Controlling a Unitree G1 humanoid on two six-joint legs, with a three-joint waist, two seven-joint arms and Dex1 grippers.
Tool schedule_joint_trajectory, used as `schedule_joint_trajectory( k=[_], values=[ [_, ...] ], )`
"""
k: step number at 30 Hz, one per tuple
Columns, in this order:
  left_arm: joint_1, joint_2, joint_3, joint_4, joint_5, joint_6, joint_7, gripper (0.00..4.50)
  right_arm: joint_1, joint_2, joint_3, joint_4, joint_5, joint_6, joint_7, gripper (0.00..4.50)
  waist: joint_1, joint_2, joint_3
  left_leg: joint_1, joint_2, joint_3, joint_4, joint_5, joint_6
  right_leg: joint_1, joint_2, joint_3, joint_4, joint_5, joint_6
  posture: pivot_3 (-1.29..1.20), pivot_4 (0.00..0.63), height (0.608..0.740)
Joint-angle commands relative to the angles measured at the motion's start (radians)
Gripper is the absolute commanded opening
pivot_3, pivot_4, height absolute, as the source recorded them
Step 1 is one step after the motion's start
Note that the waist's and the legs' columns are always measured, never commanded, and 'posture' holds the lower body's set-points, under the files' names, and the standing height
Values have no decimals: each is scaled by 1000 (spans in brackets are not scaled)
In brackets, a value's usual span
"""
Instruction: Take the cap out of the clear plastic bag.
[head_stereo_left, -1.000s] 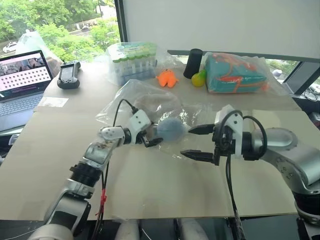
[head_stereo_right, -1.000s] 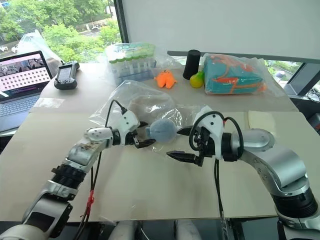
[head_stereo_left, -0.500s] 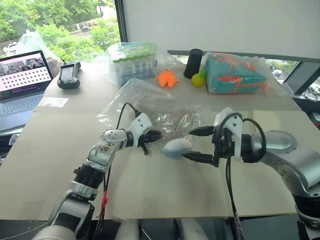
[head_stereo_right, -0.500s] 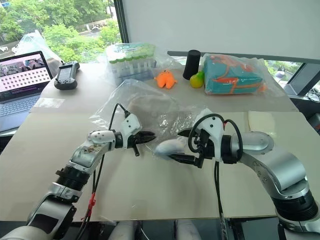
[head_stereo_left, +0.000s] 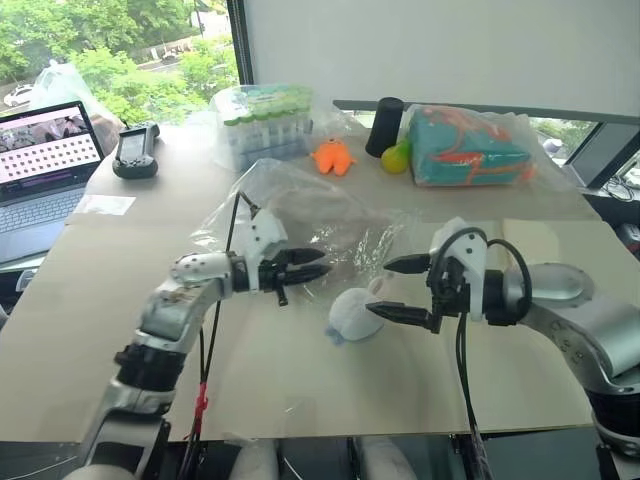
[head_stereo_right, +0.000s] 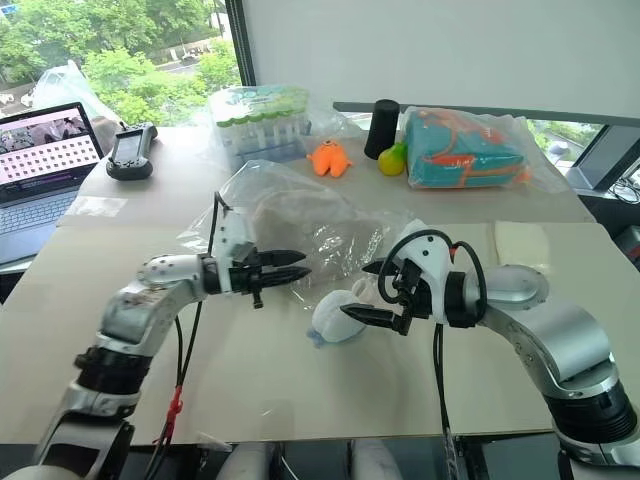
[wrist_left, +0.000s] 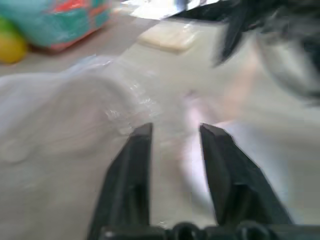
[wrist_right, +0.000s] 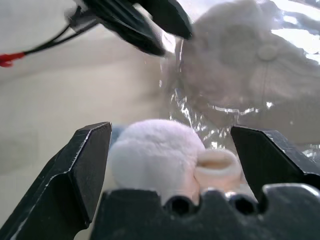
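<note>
The clear plastic bag (head_stereo_left: 300, 205) lies crumpled in the middle of the table. The beige cap (wrist_right: 250, 65) is inside it, its top button facing up. My left gripper (head_stereo_left: 318, 266) hovers level at the bag's near edge, pointing right, its fingers (wrist_left: 137, 150) apart with nothing between them. My right gripper (head_stereo_left: 392, 287) stands wide open just right of the bag. A small pale blue-grey plush (head_stereo_left: 352, 312) lies on the table outside the bag, beside the lower right finger.
At the back stand a pack of green-topped tubes (head_stereo_left: 265, 120), an orange toy (head_stereo_left: 335, 155), a black cylinder (head_stereo_left: 385, 125), a yellow-green ball (head_stereo_left: 397, 158) and a wrapped teal-and-orange bundle (head_stereo_left: 470, 145). A laptop (head_stereo_left: 40, 160) and a black device (head_stereo_left: 135, 150) sit far left.
The pale plush has moved from the bag's mouth onto the table near the right gripper. My left gripper drew back and rose, closing and then partly opening. The right arm stayed still.
</note>
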Motion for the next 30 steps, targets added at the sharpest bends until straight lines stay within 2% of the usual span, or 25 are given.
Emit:
schedule_joint_trajectory(
  k=[1, 4, 5, 9, 12, 15, 19, 30],
  values=[
    [13, 26, -27, -57, -7, 32, -5, 3185, 22, -28, -60, 2, -18, -45, 8, 4500, 5, 0, 0, 1, 0, 0, 0, 0, 0, 1, 0, 0, 0, 0, 0, 0, 150, 740],
    [15, 13, -81, -47, 50, -4, 22, 4360, 39, -36, -72, 9, -25, -54, 5, 4500, 6, 0, 0, 2, 0, 0, 2, 0, 0, 2, 0, 0, 0, -1, 2, 0, 150, 740],
    [9, -3, -107, -45, 68, -12, 32, 4435, 46, -36, -78, 8, -26, -53, 3, 4500, 6, 0, 0, 2, 0, 0, 2, 0, 0, 2, 0, 0, 0, -2, 4, 0, 150, 740],
    [-16, -40, -226, 21, 204, -97, 64, 4435, 63, -33, -100, -6, -12, -42, -7, 4500, 9, 0, 0, 1, -1, 0, 3, 0, 0, 2, 0, 0, 0, -3, 5, 0, 150, 740],
    [-37, -88, -240, 59, 205, -98, 68, 4435, 72, -37, -102, -8, -15, -42, -8, 4500, 6, 0, 0, 1, 0, 0, 3, 0, 0, 1, 0, 1, 0, -2, 3, 0, 150, 740],
    [-64, -115, -308, 135, 285, -123, 79, 4435, 74, -34, -104, -11, -16, -40, -11, 4500, 6, 0, 0, 1, -1, 0, 3, 0, 0, 2, 0, 1, 1, -2, 3, 0, 150, 740],
    [-81, -146, -313, 174, 318, -149, 98, 4435, 77, -36, -113, -12, -12, -38, -11, 4500, 4, 0, 0, 1, -1, 0, 3, 0, 0, 2, 0, 1, 1, -3, 4, 0, 150, 740],
    [-35, -122, -286, 111, 276, -112, 53, 4435, 106, -47, -132, -1, -10, -57, 17, 4500, 5, 0, 0, 1, -1, 0, 4, 0, 0, 2, 0, 1, 2, -3, 4, 0, 150, 740]
  ],
)
